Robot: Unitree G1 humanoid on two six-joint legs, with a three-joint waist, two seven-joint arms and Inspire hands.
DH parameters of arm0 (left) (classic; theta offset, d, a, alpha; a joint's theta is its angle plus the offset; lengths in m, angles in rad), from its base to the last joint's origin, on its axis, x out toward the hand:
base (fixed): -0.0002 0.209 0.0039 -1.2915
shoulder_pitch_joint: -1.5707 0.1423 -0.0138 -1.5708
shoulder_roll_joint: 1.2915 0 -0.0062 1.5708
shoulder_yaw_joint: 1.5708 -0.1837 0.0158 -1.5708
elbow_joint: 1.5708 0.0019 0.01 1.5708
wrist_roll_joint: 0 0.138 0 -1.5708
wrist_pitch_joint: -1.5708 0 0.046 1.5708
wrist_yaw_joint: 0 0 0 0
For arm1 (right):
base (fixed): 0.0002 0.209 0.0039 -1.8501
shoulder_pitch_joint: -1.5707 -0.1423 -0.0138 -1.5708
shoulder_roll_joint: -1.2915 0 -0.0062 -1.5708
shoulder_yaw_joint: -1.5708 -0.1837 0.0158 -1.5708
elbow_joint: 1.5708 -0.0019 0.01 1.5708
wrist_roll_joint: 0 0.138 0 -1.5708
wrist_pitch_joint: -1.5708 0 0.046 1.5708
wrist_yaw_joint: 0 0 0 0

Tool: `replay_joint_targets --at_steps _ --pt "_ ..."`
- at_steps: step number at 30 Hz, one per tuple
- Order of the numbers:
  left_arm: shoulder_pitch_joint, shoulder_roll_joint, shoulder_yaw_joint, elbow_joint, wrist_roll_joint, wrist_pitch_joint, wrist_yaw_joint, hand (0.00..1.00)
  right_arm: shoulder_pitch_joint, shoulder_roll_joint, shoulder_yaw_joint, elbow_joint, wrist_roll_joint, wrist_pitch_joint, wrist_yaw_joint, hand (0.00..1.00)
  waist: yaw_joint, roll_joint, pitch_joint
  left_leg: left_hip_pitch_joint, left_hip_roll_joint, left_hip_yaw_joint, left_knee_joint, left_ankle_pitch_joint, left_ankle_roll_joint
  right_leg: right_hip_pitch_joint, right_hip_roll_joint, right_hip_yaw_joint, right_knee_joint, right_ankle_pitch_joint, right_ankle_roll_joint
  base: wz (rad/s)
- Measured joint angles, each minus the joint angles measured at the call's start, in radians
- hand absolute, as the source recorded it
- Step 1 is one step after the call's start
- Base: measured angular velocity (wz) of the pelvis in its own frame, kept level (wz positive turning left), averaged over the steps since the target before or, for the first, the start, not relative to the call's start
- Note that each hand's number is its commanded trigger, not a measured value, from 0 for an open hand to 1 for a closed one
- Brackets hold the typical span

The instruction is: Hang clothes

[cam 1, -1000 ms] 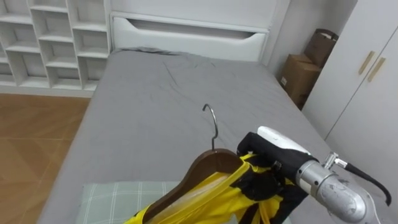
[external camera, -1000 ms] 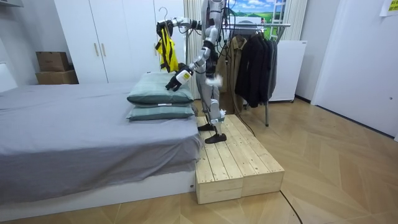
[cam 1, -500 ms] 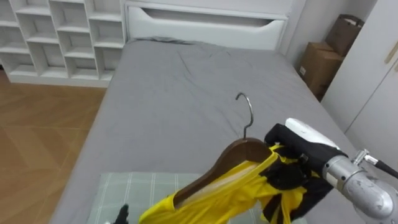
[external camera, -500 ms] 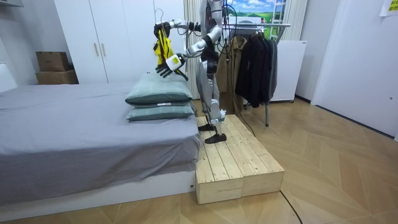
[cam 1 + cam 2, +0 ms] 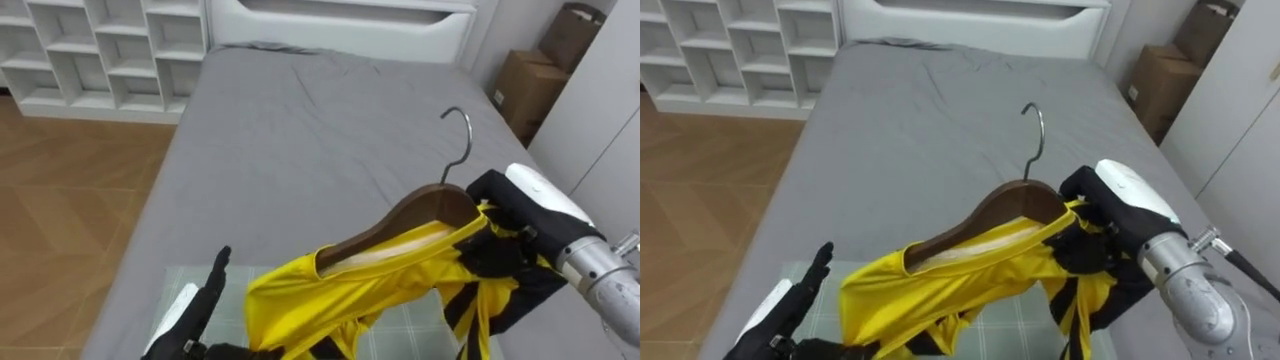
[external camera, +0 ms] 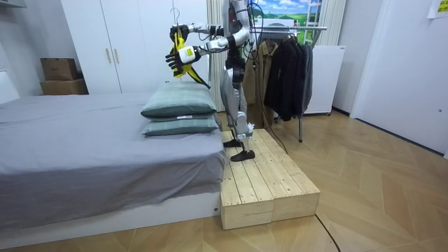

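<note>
Two hands are raised in front of the robot, which stands upright on a low wooden platform (image 6: pixel 266 185) at the end of the bed (image 5: pixel 300 130) where two stacked pillows (image 6: pixel 178 106) lie. Behind it, a clothes rack (image 6: pixel 297 29) holds dark coats (image 6: pixel 287 70).

The right hand (image 5: pixel 505 205) has its fingers curled round the right shoulder of a wooden hanger (image 5: pixel 400 222) and pinches the cloth there as well. The hanger is tilted, with its metal hook pointing up and its left end lower than the held end. A yellow and black garment (image 5: pixel 350 290) is draped over the hanger and hangs in folds below it, in the air above the pillows and clear of the rack.

The left hand (image 5: pixel 195 310) is held with its fingers open and spread apart, pointing forward. It is just beside the garment's lower left edge; whether it touches the cloth cannot be told.

White shelves (image 5: pixel 100 50) stand beyond the bed on the left, and cardboard boxes (image 5: pixel 535 85) stand beside a white wardrobe (image 6: pixel 133 42) on the right.
</note>
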Motion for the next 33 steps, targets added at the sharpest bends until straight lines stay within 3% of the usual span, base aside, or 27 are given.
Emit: replay_joint_targets --at_steps 11,14,18,22,26,29,33 --pt "0.043 0.101 -0.001 -0.031 -0.398 0.036 -0.206 0.00 -0.004 0.000 -0.007 0.046 0.004 -0.001 -0.036 1.00 -0.025 0.005 0.0025 0.001 0.003 -0.012 0.004 0.000 0.000 0.008 -0.007 -0.018 -0.001 0.000 0.000 0.03" --pt "0.046 0.120 -0.010 -0.031 -0.516 0.061 -0.276 0.00 -0.009 0.000 -0.007 0.080 0.004 0.023 -0.036 1.00 -0.031 0.014 0.0076 -0.003 -0.001 -0.011 0.009 0.000 0.000 0.005 -0.011 -0.018 0.001 0.000 0.001 0.00" --pt "0.046 0.126 -0.016 -0.031 -0.652 0.088 -0.384 0.00 -0.011 -0.003 -0.006 0.080 0.004 0.047 -0.038 1.00 -0.030 0.027 0.0064 -0.018 -0.001 -0.005 0.021 0.000 0.000 -0.006 -0.013 -0.016 0.004 -0.001 0.001 0.00" --pt "0.053 0.160 -0.016 -0.031 -0.767 0.101 -0.468 0.00 -0.035 -0.029 -0.006 0.114 -0.003 0.065 -0.040 1.00 -0.022 0.039 0.0066 -0.020 0.000 0.012 0.021 0.000 0.000 -0.030 -0.012 0.007 0.035 -0.012 -0.004 -0.11" --pt "0.090 0.185 -0.014 -0.031 -0.808 0.103 -0.533 0.00 -0.053 -0.058 -0.007 0.139 -0.009 0.066 -0.057 1.00 -0.027 0.049 0.0064 -0.016 0.000 0.017 0.020 0.000 0.000 -0.031 -0.012 0.009 0.037 -0.012 -0.004 -0.08" --pt "0.114 0.214 -0.011 -0.021 -0.809 0.130 -0.579 0.00 -0.053 -0.079 -0.007 0.139 -0.033 0.081 -0.074 1.00 -0.029 0.049 0.0066 -0.010 0.001 0.019 0.019 0.000 0.000 -0.032 -0.012 0.014 0.046 -0.014 -0.002 -0.06" --pt "0.134 0.278 -0.011 0.024 -0.806 0.140 -0.645 0.00 -0.059 -0.093 -0.008 0.153 -0.045 0.088 -0.097 1.00 -0.031 0.049 0.0068 -0.007 -0.001 0.021 0.021 0.000 0.000 -0.032 -0.012 0.019 0.051 -0.016 0.000 -0.03"
